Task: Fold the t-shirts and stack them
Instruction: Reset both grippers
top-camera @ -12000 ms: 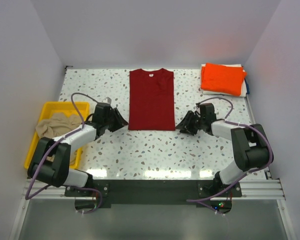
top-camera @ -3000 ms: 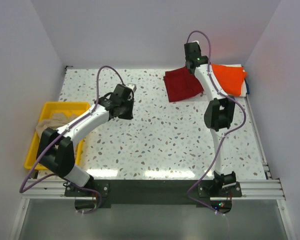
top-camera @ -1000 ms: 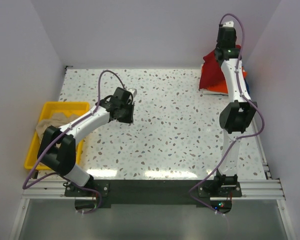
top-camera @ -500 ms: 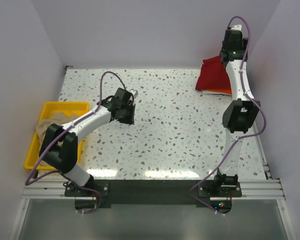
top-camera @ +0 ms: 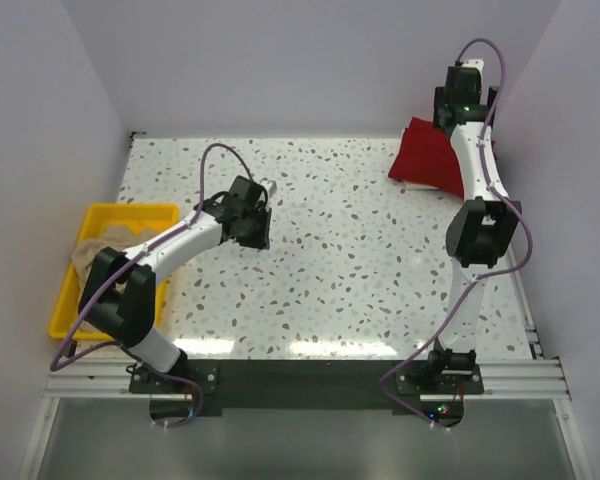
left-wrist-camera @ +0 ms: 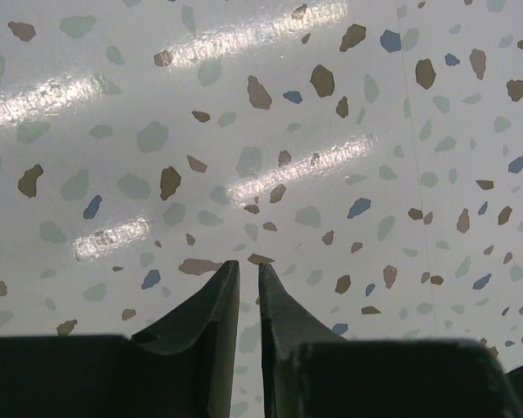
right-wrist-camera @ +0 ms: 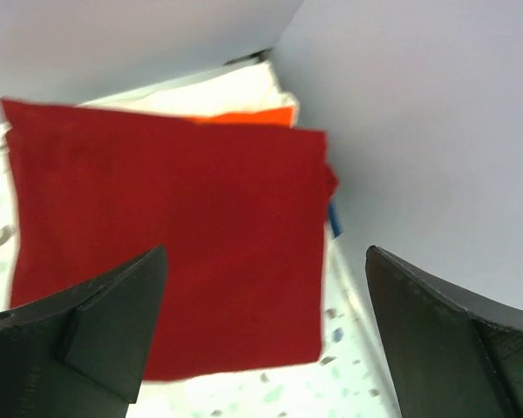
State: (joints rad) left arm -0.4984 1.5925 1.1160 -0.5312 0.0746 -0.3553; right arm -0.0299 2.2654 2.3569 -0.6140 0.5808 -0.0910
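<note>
– Speckled white bench (top-camera: 360,290): where is the folded dark red cotton t-shirt (right-wrist-camera: 157,261)?
– At the far right corner, it lies on the bright orange folded t-shirt (right-wrist-camera: 244,115).
– And the right gripper (right-wrist-camera: 266,252)?
– Above it, spread wide, it holds nothing.
– The left gripper (left-wrist-camera: 248,274)?
– Narrow, holding nothing, over bare bench. The crumpled beige t-shirt (top-camera: 105,250) is in the yellow plastic tray (top-camera: 65,310).

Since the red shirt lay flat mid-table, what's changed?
The dark red t-shirt, now folded, went to the far right corner onto the orange t-shirt; the right gripper carried it there and has let go, jaws wide. The left gripper stayed mid-table, empty. The yellow tray and beige t-shirt are unchanged.
</note>
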